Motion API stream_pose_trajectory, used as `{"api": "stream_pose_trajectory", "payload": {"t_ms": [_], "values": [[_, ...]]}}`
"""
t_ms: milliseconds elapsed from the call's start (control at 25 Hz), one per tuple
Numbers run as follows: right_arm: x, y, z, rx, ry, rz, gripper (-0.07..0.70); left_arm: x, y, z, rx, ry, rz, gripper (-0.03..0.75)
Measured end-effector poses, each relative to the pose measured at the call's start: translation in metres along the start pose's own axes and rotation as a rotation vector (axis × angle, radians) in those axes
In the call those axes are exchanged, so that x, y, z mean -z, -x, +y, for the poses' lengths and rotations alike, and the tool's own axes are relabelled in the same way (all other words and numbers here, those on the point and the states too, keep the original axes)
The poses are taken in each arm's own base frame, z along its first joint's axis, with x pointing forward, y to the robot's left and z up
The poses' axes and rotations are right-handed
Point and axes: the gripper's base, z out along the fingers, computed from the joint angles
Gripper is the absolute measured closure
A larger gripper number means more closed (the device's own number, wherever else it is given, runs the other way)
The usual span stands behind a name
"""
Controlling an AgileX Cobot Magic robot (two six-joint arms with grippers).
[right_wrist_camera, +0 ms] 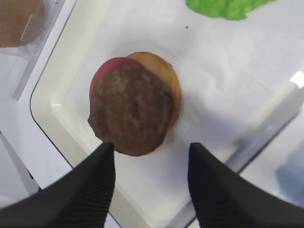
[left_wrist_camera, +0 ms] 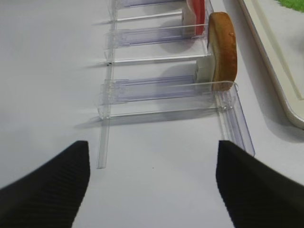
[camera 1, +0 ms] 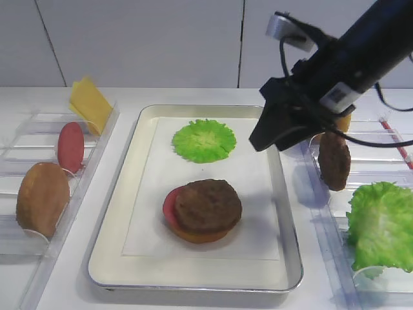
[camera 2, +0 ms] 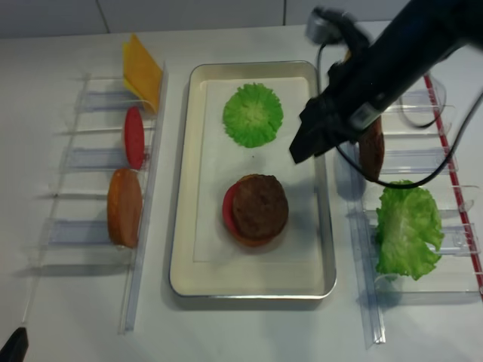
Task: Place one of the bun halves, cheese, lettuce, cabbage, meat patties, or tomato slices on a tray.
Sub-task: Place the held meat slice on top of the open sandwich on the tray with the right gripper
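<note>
The silver tray (camera 1: 193,268) holds a stack in its middle: a bun half (right_wrist_camera: 164,71), a tomato slice (right_wrist_camera: 107,71) and a meat patty (camera 1: 208,205) on top. A round frilly green leaf (camera 1: 203,140) lies at the tray's far end. My right gripper (camera 1: 264,139) hovers above the tray's right rim, open and empty; in its wrist view the patty (right_wrist_camera: 130,109) lies just beyond the fingertips. My left gripper (left_wrist_camera: 152,156) is open over bare table beside the left rack, with nothing between its fingers.
The clear left rack (camera 1: 19,161) holds cheese (camera 1: 90,103), a tomato slice (camera 1: 70,146) and a bun half (camera 1: 42,198). The right rack (camera 1: 387,139) holds an upright meat patty (camera 1: 333,160) and a large lettuce leaf (camera 1: 381,226).
</note>
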Motion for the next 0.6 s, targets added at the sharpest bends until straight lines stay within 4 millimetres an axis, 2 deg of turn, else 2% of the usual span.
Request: {"api": "stream_pose_trajectory", "payload": {"t_ms": [280,440,600], "values": [[0.074,-0.024,0.035,0.058,-0.287,-0.115,0.258,0.000,0.000,0.000,0.000,0.000,0.000,0.715],[0.115,-0.050,0.058,0.055,-0.438,-0.194,0.261,0.000,0.000,0.000,0.000,0.000,0.000,0.715],[0.144,-0.082,0.078,0.026,-0.519,-0.255,0.261,0.000,0.000,0.000,0.000,0.000,0.000,0.715]]}}
